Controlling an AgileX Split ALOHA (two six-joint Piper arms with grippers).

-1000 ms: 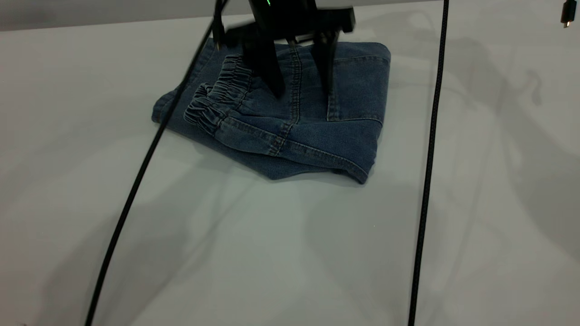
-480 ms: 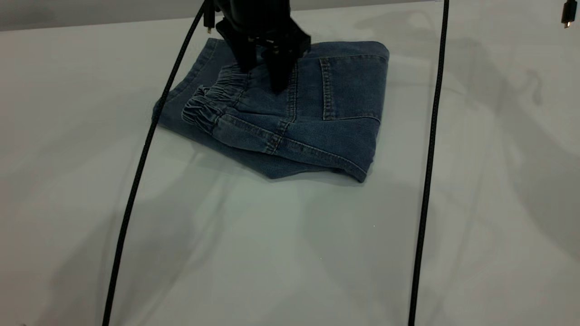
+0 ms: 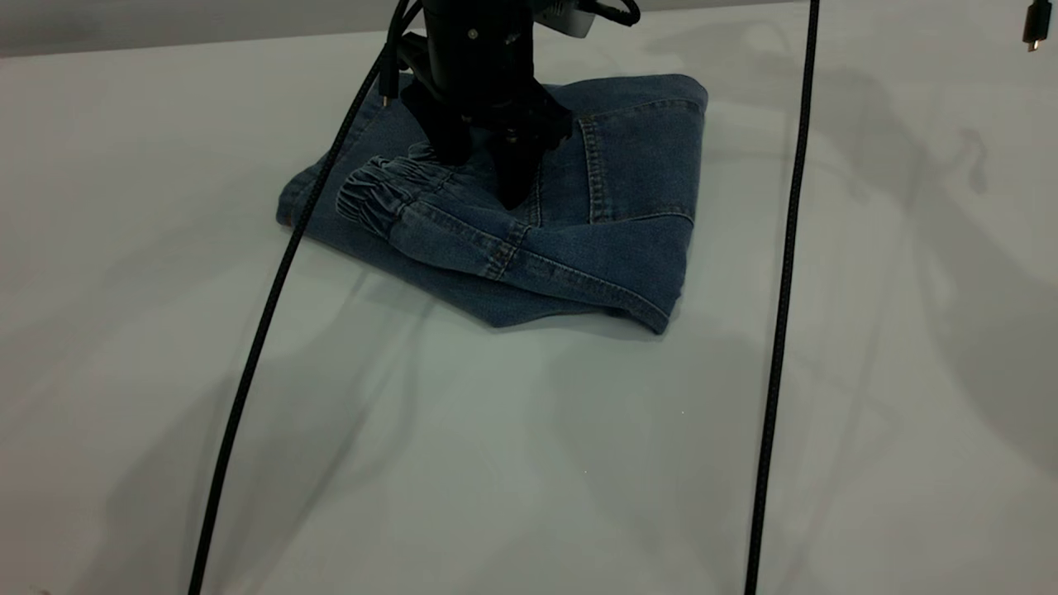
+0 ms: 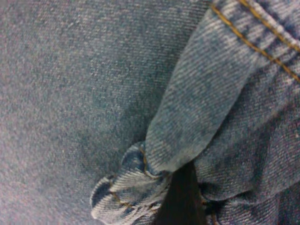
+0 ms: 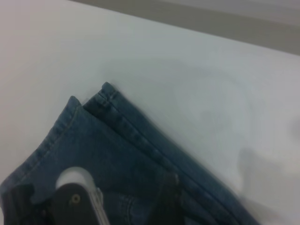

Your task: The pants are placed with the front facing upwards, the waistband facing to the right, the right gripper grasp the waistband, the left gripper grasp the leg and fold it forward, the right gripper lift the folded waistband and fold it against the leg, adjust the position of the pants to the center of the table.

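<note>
Pants [image 3: 579, 223] lie folded on the table [image 3: 496, 463], toward its far edge, with the waistband [image 3: 376, 194] on top at the left. Left gripper [image 3: 483, 169] stands down on the denim beside the waistband; its jaws are open. Right arm's camera views 2 hem corners [image 5: 105, 91] from above.

1 pair of pants [image 3: 570, 207], 1 gripper [image 3: 483, 169], 2 black cables [image 3: 777, 330], 1 table [image 3: 529, 463]

Folded pants [image 5: 126, 154] lie on the table [image 5: 197, 79].
</note>
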